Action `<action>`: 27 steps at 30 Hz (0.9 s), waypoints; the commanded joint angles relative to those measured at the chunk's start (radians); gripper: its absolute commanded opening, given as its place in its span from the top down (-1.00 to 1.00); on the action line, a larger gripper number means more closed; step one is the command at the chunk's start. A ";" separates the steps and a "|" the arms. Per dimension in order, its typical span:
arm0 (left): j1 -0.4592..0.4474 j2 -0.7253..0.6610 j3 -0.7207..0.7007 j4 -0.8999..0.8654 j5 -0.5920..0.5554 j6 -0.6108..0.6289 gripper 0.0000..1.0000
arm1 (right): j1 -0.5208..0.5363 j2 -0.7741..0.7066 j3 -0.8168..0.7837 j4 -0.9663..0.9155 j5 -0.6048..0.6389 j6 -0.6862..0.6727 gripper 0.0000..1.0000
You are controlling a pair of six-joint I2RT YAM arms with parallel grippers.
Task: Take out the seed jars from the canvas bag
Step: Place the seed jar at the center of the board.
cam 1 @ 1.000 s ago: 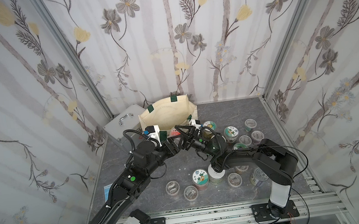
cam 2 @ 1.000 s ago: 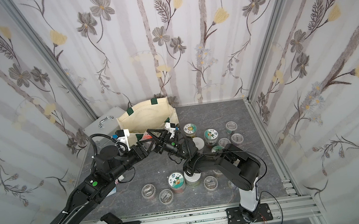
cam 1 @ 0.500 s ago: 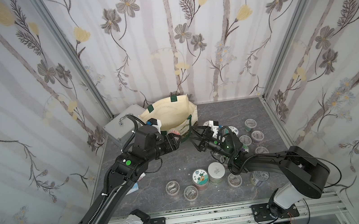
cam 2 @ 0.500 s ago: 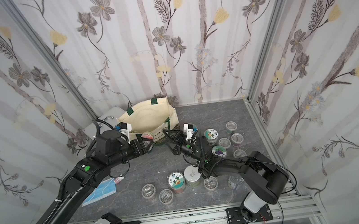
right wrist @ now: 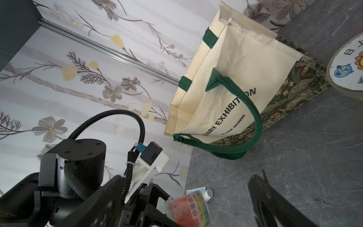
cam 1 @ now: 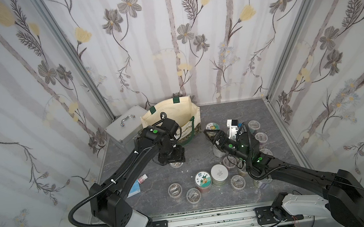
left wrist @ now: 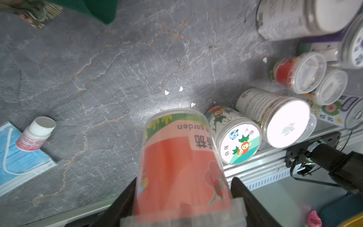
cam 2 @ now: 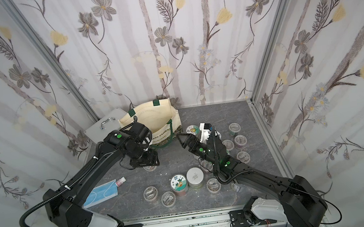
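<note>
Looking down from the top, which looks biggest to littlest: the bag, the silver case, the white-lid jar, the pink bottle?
Largest to smallest in a top view:
1. bag
2. silver case, though partly covered
3. white-lid jar
4. pink bottle

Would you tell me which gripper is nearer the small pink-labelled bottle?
Left. The left gripper, holding a red-labelled jar, hangs near the bottle; the open right gripper lies farther off, past the left gripper.
</note>
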 commanded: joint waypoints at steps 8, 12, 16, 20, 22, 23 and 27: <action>-0.108 0.257 0.053 -0.085 -0.069 0.069 -0.31 | -0.019 -0.023 -0.035 -0.012 -0.003 -0.043 -0.99; -0.112 0.298 0.032 -0.076 -0.088 0.073 -0.31 | -0.027 -0.034 -0.043 -0.020 -0.005 -0.049 -0.99; -0.117 0.319 -0.005 -0.051 -0.067 0.074 -0.33 | -0.039 -0.037 -0.047 -0.020 -0.010 -0.051 -0.99; -0.123 0.322 -0.062 -0.023 -0.048 0.068 -0.33 | -0.040 -0.034 -0.050 -0.014 -0.012 -0.051 -0.99; -0.125 0.320 -0.079 -0.014 -0.046 0.063 -0.33 | -0.042 -0.031 -0.051 -0.009 -0.015 -0.051 -0.99; -0.126 0.318 -0.087 -0.007 -0.042 0.062 -0.33 | -0.042 -0.030 -0.051 -0.006 -0.018 -0.051 -0.99; -0.134 0.324 -0.098 0.003 -0.033 0.060 -0.45 | -0.042 -0.022 -0.050 0.006 -0.023 -0.048 -0.99</action>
